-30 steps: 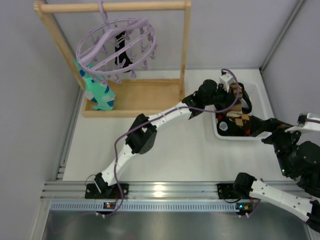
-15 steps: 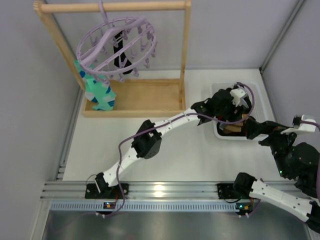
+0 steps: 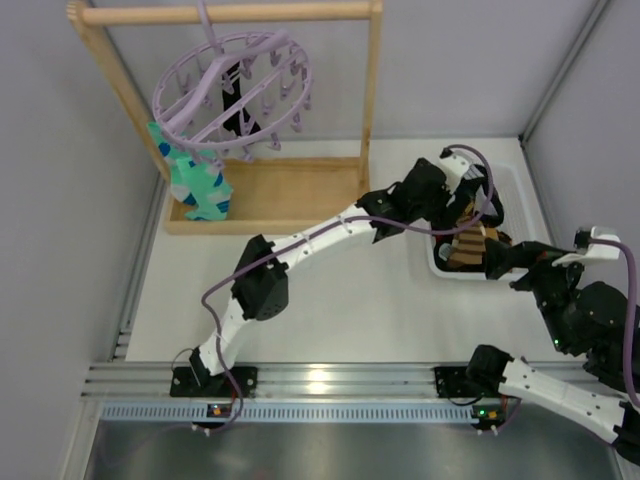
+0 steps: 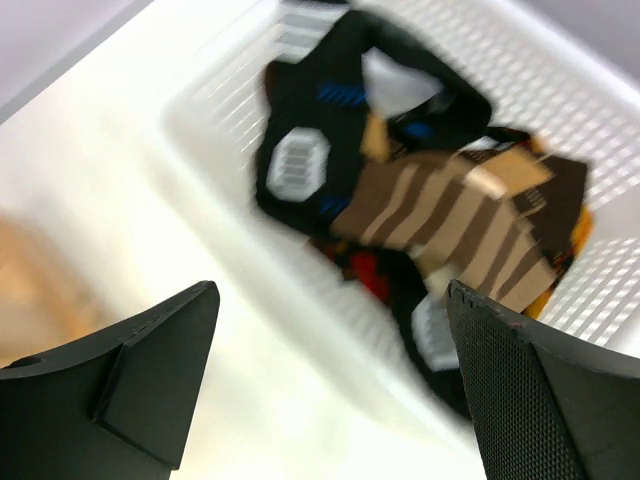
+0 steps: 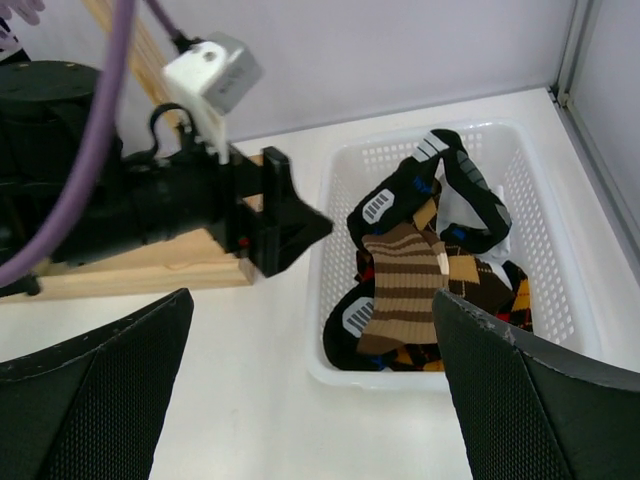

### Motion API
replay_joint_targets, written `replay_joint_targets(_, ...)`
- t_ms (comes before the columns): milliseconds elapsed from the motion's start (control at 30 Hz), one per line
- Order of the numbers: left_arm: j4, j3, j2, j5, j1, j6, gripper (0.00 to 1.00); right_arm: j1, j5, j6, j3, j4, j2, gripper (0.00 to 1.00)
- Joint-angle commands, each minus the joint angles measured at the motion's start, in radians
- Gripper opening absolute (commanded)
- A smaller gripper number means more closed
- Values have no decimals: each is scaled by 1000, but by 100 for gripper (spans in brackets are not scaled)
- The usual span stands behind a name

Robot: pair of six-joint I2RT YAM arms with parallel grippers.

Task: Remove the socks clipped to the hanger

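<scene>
The lilac hanger (image 3: 232, 92) hangs from the wooden rack. A teal-and-white sock (image 3: 195, 185) and a black sock (image 3: 240, 112) are clipped to it. My left gripper (image 3: 443, 210) stands open at the left rim of the white basket (image 3: 436, 264), holding nothing. In the left wrist view the left gripper (image 4: 330, 335) hovers over the basket's rim (image 4: 250, 270), with a brown-and-tan striped sock (image 4: 450, 215) and a black sock (image 4: 305, 150) lying inside. My right gripper (image 5: 310, 385) is open and empty near the basket's front; its view shows the striped sock (image 5: 400, 290) on the pile.
The wooden rack's base tray (image 3: 285, 195) lies left of the basket. A grey wall runs behind the rack, and a side wall stands close on the right. The metal rail (image 3: 320, 385) carries both arm bases.
The left gripper opened and let go of the striped sock, which now lies in the basket. The left arm reached over the basket, then drew back to its left rim.
</scene>
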Motion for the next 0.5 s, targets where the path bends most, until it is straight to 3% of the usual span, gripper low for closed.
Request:
replay_joint_targets(0,10,-187,-256,-248,0,-59,98,6,-22,-20,0,65,3,99)
replay_joint_targets(233,-1,-704,-649,-578,3,-176,98,6,-103,-69,-14,173,82,99)
replay_joint_targets(333,-89,-894,-836,-629,15,-298,98,4,-125,-68,-12,213,160,99)
replay_joint_targets(467,-258,-1028,-1013,-676,26,-392,98,6,-203,-68,-41,308,263,100)
